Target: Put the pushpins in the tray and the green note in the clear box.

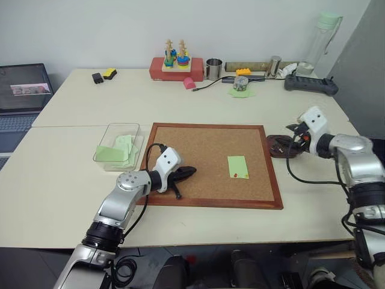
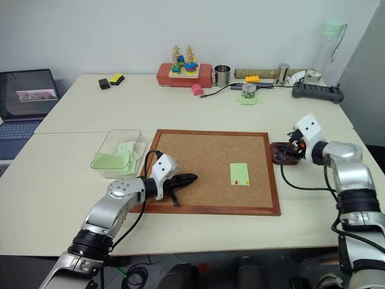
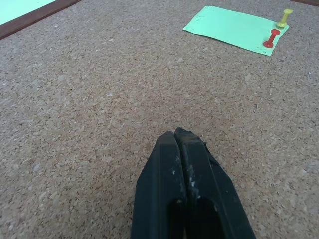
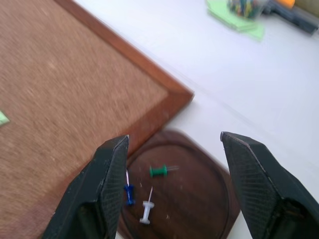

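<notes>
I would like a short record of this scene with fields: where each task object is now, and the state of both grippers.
green note: flat on the corkboard, right part
pushpins: red and yellow, both stuck at one edge of the note
tray: on the table by the board's right edge; holds a green, a blue and a white pin
clear box: left of the board, green slips inside
left gripper: shut, empty, over the board
right gripper: open, empty, above the tray
</notes>
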`<act>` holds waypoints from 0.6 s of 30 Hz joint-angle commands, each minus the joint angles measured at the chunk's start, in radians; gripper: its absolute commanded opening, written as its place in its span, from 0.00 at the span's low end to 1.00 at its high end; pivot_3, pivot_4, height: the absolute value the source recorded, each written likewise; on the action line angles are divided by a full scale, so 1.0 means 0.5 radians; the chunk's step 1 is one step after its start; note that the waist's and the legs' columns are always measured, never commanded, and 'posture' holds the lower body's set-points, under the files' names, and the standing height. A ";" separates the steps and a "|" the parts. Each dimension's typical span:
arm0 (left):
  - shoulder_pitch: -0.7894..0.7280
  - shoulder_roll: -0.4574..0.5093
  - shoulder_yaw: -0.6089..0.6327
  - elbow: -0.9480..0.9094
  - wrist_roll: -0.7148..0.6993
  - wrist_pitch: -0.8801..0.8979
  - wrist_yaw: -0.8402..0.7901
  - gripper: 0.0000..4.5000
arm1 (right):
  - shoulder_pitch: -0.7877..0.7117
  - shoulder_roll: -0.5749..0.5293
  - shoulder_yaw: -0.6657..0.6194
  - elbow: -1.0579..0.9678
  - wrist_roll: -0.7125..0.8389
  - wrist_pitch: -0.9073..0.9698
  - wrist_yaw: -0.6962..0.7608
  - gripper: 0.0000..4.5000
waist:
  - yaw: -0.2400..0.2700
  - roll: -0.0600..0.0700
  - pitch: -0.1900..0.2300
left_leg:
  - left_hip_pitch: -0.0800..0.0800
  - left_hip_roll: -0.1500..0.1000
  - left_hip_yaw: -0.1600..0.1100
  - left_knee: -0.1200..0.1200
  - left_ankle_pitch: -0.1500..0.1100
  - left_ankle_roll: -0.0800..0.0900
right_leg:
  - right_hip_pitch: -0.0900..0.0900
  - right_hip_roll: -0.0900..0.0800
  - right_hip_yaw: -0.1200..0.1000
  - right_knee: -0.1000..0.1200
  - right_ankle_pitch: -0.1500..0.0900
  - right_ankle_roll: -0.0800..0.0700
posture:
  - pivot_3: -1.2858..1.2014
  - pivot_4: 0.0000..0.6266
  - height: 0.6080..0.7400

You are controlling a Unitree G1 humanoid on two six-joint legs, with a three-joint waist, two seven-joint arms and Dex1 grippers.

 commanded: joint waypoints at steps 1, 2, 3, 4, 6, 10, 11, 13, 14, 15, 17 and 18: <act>0.068 0.019 -0.085 0.080 0.076 0.052 -0.031 0.00 | 0.194 -0.053 0.033 -0.416 0.112 0.020 0.199 0.68 | 0.001 -0.001 -0.001 | 0.000 0.000 -0.001 0.000 0.000 0.000 | 0.000 0.000 -0.002 0.000 0.000 0.000 | 0.52 0.24 1.00; 0.068 0.021 -0.085 0.079 0.075 0.053 -0.032 0.00 | 0.251 -0.052 0.049 -0.512 0.139 0.051 0.227 0.68 | 0.001 -0.001 -0.001 | 0.000 0.000 -0.001 -0.001 0.000 0.000 | 0.001 0.000 -0.002 0.000 0.000 0.000 | 0.52 0.24 1.00; 0.069 0.021 -0.085 0.079 0.075 0.053 -0.033 0.00 | 0.286 -0.049 0.056 -0.573 0.158 0.077 0.245 0.68 | 0.001 -0.001 -0.001 | 0.000 0.000 -0.002 -0.001 0.000 0.000 | 0.001 0.000 -0.002 0.000 0.000 0.000 | 0.52 0.24 1.00; 0.069 0.022 -0.084 0.078 0.075 0.054 -0.033 0.00 | 0.333 -0.057 0.076 -0.653 0.183 0.112 0.286 0.68 | 0.001 -0.001 -0.001 | 0.000 0.000 -0.002 0.000 0.000 0.000 | 0.001 0.000 -0.001 0.000 0.000 0.000 | 0.52 0.24 1.00; 0.069 0.022 -0.083 0.076 0.075 0.055 -0.033 0.00 | 0.419 -0.072 0.123 -0.778 0.207 0.166 0.340 0.68 | 0.002 -0.001 -0.001 | 0.000 0.001 -0.004 0.000 0.000 0.000 | 0.001 0.000 0.000 0.000 0.000 0.000 | 0.52 0.24 1.00; 0.072 0.028 -0.089 0.074 0.084 0.053 -0.035 0.00 | 0.489 -0.042 0.197 -0.848 0.188 0.218 0.348 0.68 | 0.002 -0.001 -0.001 | 0.001 0.000 -0.005 0.001 0.000 0.000 | 0.001 0.000 0.000 0.000 0.000 0.001 | 0.52 0.24 1.00; 0.074 0.031 -0.093 0.073 0.089 0.051 -0.037 0.00 | 0.494 -0.039 0.224 -0.854 0.172 0.214 0.354 0.68 | 0.002 -0.001 -0.001 | 0.001 0.000 -0.005 0.001 0.000 0.000 | 0.001 0.000 0.000 -0.001 0.000 0.001 | 0.52 0.24 1.00; 0.075 0.034 -0.096 0.073 0.094 0.050 -0.039 0.00 | 0.498 -0.036 0.255 -0.860 0.151 0.204 0.361 0.68 | 0.002 -0.001 -0.002 | 0.001 0.000 -0.004 0.001 0.000 0.000 | 0.001 0.000 0.000 -0.001 0.000 0.001 | 0.52 0.24 1.00; 0.075 0.033 -0.096 0.073 0.094 0.051 -0.039 0.00 | 0.488 -0.016 0.273 -0.843 0.143 0.195 0.352 0.68 | 0.002 -0.001 -0.001 | 0.001 0.000 -0.004 0.001 0.000 0.000 | 0.001 0.000 0.000 -0.001 0.000 0.001 | 0.52 0.24 1.00; 0.076 0.033 -0.095 0.073 0.094 0.052 -0.039 0.00 | 0.478 0.001 0.286 -0.828 0.141 0.190 0.349 0.68 | 0.002 -0.001 -0.002 | 0.001 0.000 -0.005 0.001 0.000 0.000 | 0.001 0.000 0.000 -0.001 0.000 0.001 | 0.52 0.24 1.00; 0.076 0.031 -0.095 0.072 0.092 0.055 -0.039 0.00 | 0.454 0.038 0.315 -0.785 0.125 0.170 0.338 0.68 | 0.001 -0.001 -0.002 | 0.001 0.000 -0.005 0.001 0.000 0.000 | 0.001 0.000 0.000 -0.001 0.000 0.001 | 0.52 0.24 1.00; 0.076 0.031 -0.095 0.071 0.092 0.055 -0.039 0.00 | 0.446 0.049 0.324 -0.767 0.120 0.160 0.337 0.68 | 0.002 -0.001 -0.001 | 0.001 0.000 -0.005 0.001 0.000 0.000 | 0.001 0.000 0.000 -0.001 0.000 0.001 | 0.52 0.24 1.00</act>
